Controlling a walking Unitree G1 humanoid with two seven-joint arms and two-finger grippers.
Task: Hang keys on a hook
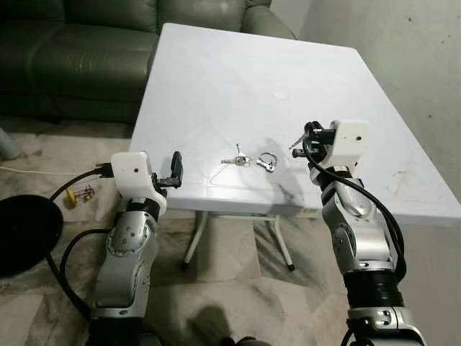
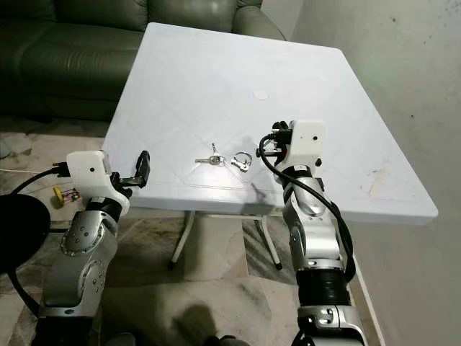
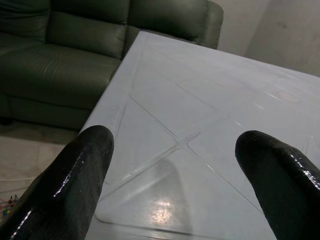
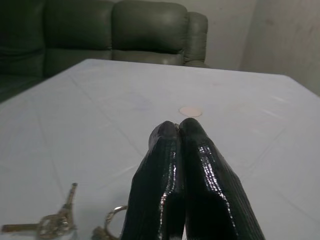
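A small bunch of silver keys (image 1: 236,159) lies flat on the white table (image 1: 238,72) near its front edge. Just to its right lies a silver ring-shaped clip (image 1: 267,163). My right gripper (image 1: 297,142) hovers a little right of the clip; in the right wrist view its fingers (image 4: 200,165) are pressed together with a small metal piece between them, and the keys (image 4: 52,224) and clip (image 4: 111,220) lie below them. My left gripper (image 1: 175,171) is at the table's front left edge, left of the keys, with its fingers (image 3: 85,165) spread wide over bare tabletop.
A dark green sofa (image 1: 72,50) stands behind the table on the left. A grey wall (image 1: 418,58) runs along the right. On the floor at the left are a black round object (image 1: 21,231), cables and a small coloured item (image 1: 79,194).
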